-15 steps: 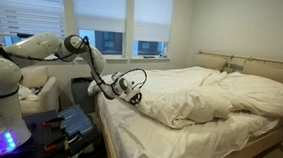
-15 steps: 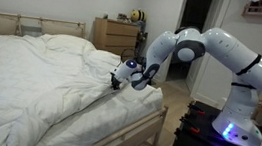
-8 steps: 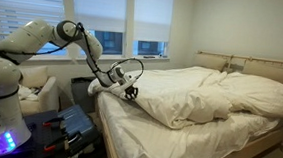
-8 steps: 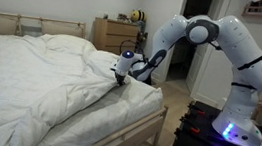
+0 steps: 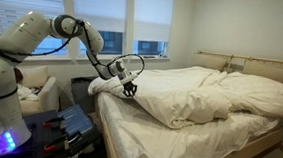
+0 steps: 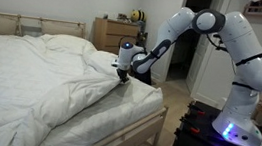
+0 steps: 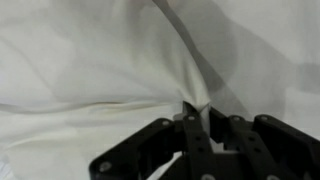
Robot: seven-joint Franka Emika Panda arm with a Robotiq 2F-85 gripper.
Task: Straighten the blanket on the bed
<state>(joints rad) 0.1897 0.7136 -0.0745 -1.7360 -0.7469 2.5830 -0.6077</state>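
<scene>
The large light-wood double bed [image 5: 253, 64] carries a thin white fitted sheet [image 5: 152, 142], bare along the near edge. A puffy, wrinkled off-white blanket [image 5: 216, 94] lies heaped across the rest.

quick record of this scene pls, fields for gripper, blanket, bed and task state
gripper: shut on a pinched fold of the blanket, at the foot end
blanket: wrinkled, bunched toward the head end
bed: white-sheeted mattress bare at the foot end
task state: blanket not yet straightened

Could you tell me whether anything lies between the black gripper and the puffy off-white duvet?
Nothing: in the wrist view the black gripper pinches a fold of the puffy off-white duvet directly.
</scene>
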